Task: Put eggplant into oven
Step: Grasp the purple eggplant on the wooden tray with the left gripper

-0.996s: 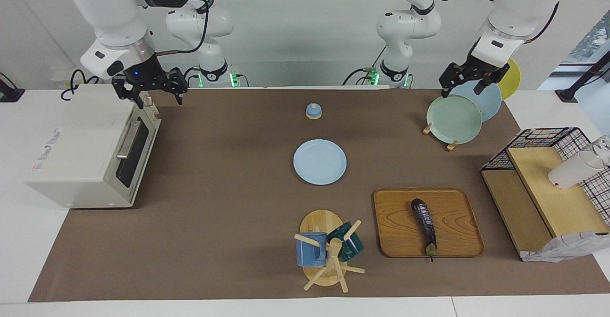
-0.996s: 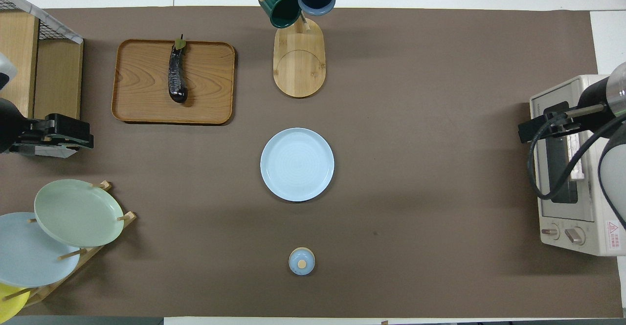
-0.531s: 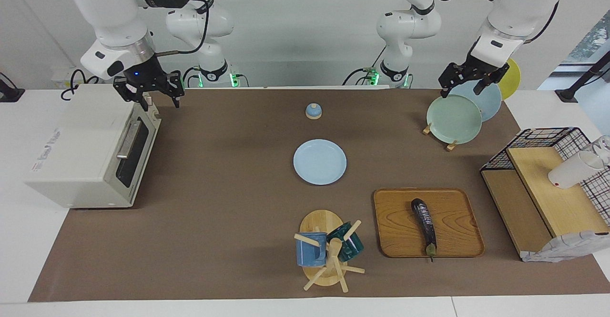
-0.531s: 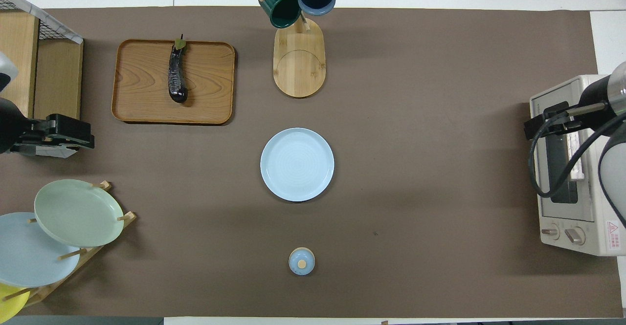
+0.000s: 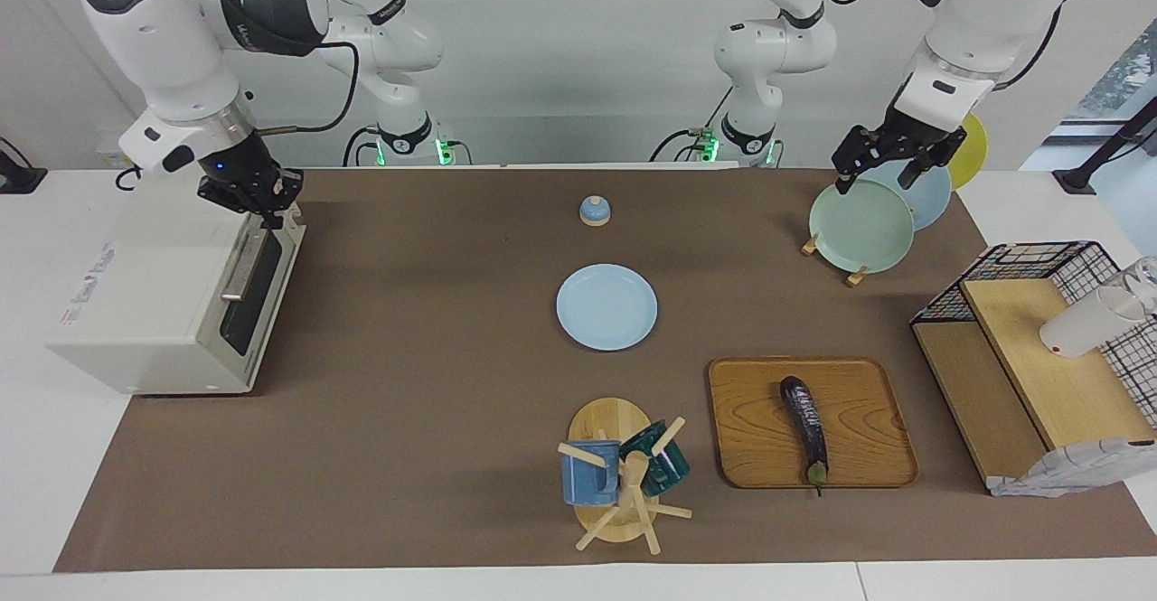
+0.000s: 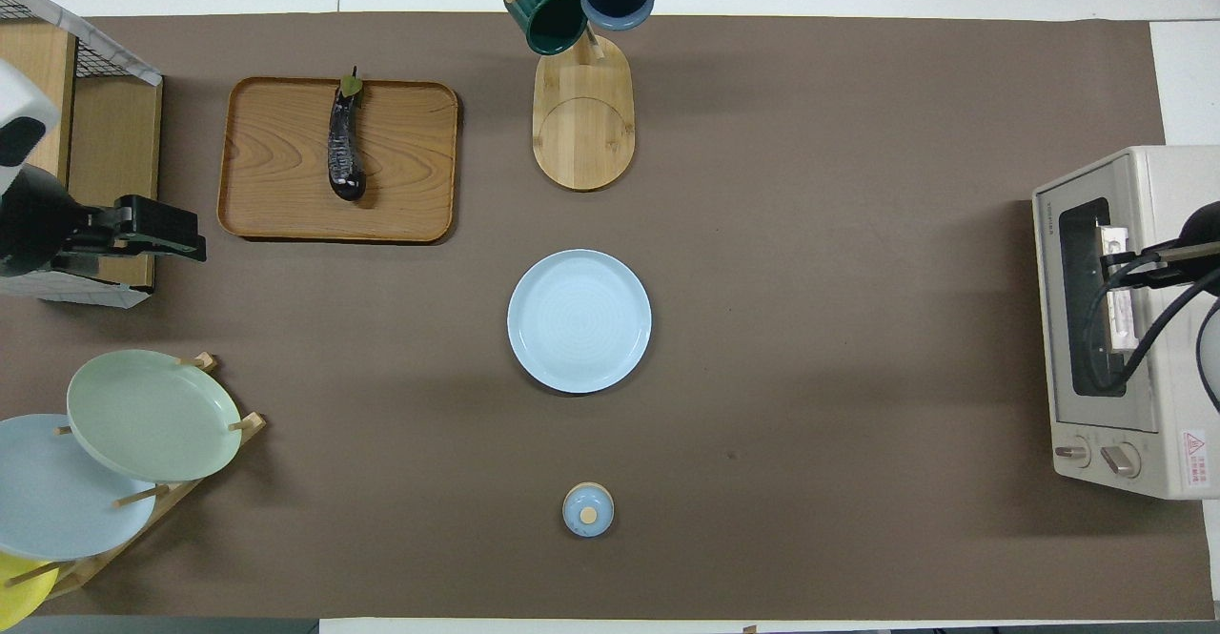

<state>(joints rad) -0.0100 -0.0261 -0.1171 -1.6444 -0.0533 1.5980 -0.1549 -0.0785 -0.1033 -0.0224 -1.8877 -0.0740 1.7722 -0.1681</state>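
1. Your right gripper (image 5: 271,208) has its jaws closed tight, fingertips together, at the upper edge of the oven (image 5: 172,289) door, by the half of the handle bar farther from the robots; you cannot tell from either view whether anything is pinched between them.
2. Your left gripper (image 5: 884,160) has its jaws spread wide and grips nothing; it hangs near the plate rack (image 5: 836,262) at the left arm's end of the table (image 5: 407,456).
3. You see the wooden tray (image 5: 868,456) carrying only the eggplant (image 5: 805,427). It sits toward the left arm's end, farther from the robots than the light blue plate (image 5: 606,306).
4. You see the plate rack holding a pale green plate (image 5: 860,226), a blue plate (image 5: 931,194) and a yellow plate (image 5: 974,136), all standing tilted.
5. You see the mug tree (image 5: 624,483) bearing a blue mug (image 5: 589,473) and a dark green mug (image 5: 658,464). The wire-and-wood rack (image 5: 1021,375) has a white cup (image 5: 1080,325) lying on its upper shelf.
6. Your oven stands at the right arm's end with its dark glass door shut.
7. Your eggplant is long, slim, glossy and nearly black-purple, with a small green stem tip.
8. Its long axis runs roughly toward and away from the robots, slightly slanted. The stem end points away from the robots, near the tray's edge, and the rounded end points toward them.
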